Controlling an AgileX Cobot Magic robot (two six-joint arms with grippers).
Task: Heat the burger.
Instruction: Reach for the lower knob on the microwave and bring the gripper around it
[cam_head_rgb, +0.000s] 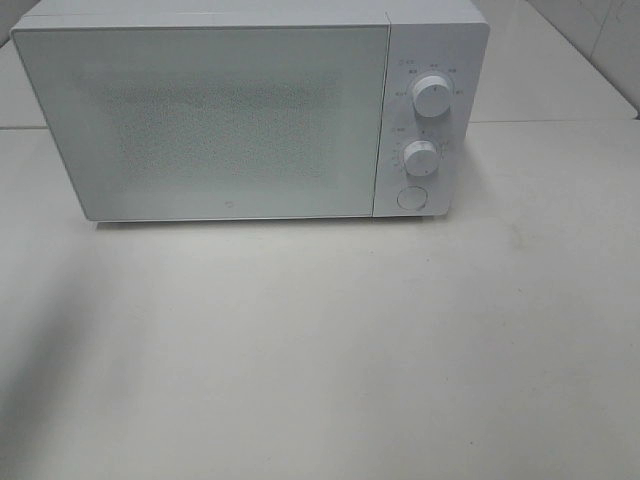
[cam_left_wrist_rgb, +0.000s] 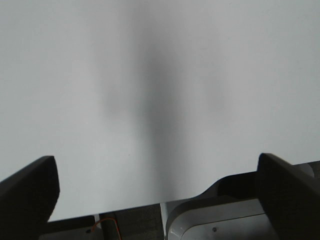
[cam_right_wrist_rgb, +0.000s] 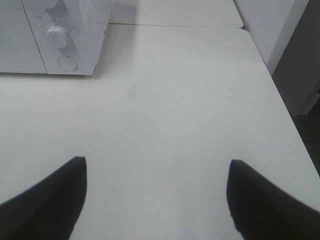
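Observation:
The burger is out of view in every frame. A white microwave (cam_head_rgb: 250, 110) stands at the back of the table with its door (cam_head_rgb: 200, 120) shut. Its two knobs (cam_head_rgb: 432, 96) and round button (cam_head_rgb: 411, 197) sit on the right panel. Neither arm shows in the exterior high view. My left gripper (cam_left_wrist_rgb: 155, 192) hangs open over bare white surface, nothing between its dark fingers (cam_left_wrist_rgb: 27, 192). My right gripper (cam_right_wrist_rgb: 155, 197) is open too, over the table to the right of the microwave (cam_right_wrist_rgb: 55, 35), with nothing held.
The white table (cam_head_rgb: 320, 350) stretches in front of the microwave. Its right edge (cam_right_wrist_rgb: 285, 115) drops off toward a dark floor in the right wrist view. A seam runs across the tabletop behind the microwave (cam_right_wrist_rgb: 175, 26).

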